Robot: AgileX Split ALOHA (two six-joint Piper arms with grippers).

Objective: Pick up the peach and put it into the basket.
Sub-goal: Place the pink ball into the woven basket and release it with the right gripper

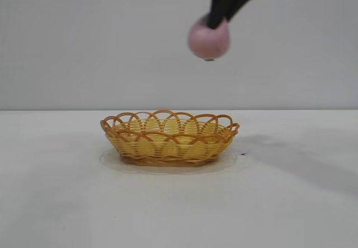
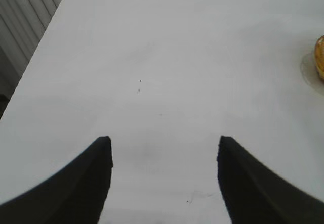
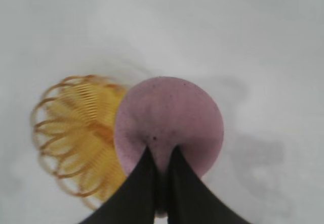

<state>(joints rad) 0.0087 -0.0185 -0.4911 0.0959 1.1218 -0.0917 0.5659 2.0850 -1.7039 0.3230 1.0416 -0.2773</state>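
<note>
The right gripper (image 1: pixel 217 19) was clamped on the peach (image 1: pixel 208 40), held high above the wicker basket's (image 1: pixel 169 137) right end: mid-carry. Next, it needed shifting left over the centre, lowering, then releasing. The left gripper (image 2: pixel 164 155) hung spread over the table (image 2: pixel 167 57).

A white table (image 1: pixel 67 203) fills the lower half of the exterior view, matte and evenly lit; soft grey shadows fall across its right side. Behind it stands a plain pale grey wall (image 1: pixel 84 41), meeting the tabletop along a straight horizontal edge. In the left wrist view, a few tiny dark specks (image 2: pixel 140 81) mark the surface, and pale vertical slats (image 2: pixel 25 16) stand beyond the table's edge.
</note>
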